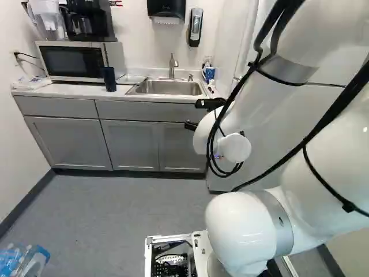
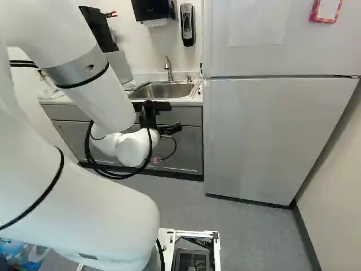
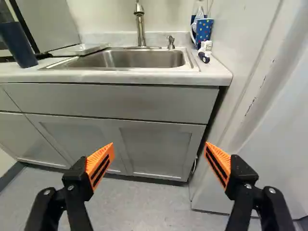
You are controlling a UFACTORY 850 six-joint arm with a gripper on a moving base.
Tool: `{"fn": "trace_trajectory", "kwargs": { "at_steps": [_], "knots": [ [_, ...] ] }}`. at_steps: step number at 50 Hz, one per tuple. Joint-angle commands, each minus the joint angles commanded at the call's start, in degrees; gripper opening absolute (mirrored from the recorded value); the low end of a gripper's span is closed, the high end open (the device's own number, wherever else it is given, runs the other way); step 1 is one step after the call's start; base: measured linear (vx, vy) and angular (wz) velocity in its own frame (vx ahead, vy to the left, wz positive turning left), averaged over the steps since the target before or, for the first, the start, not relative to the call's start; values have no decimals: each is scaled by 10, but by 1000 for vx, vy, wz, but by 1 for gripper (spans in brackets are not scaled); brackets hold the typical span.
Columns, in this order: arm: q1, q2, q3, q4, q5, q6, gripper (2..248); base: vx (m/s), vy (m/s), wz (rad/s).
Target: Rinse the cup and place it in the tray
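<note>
White robot arm [image 1: 248, 231] with a black claw [image 2: 169, 117]

Glossy white and smooth, with rounded joints and grey metallic bands [image 1: 288, 68]. Circled by thin black straps [image 1: 323, 180], one bearing a small black clip [image 1: 349, 206]. Strung with black cables [image 1: 346, 104], looped near the wrist [image 1: 235, 148]. Two-fingered at the tip, with ribbed orange pads [image 3: 102, 161] marked by dark stripes, and round silver screws [image 3: 70, 187]. At the foot, an open white frame [image 1: 167, 237] around dark electronics [image 1: 170, 265].

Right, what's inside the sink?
The wrist view shows only bare metal in the visible part of the sink; the near part of its bottom is hidden behind the front rim. The dark blue cup stands outside it, on the counter.
</note>
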Motion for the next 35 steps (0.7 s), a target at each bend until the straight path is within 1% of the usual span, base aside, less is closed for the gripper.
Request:
{"fn": "trace_trajectory", "kwargs": {
  "at_steps": [35],
  "knots": [
    [0, 25, -28, 0, 0, 0, 247, 0, 0, 0]
  ]
}}
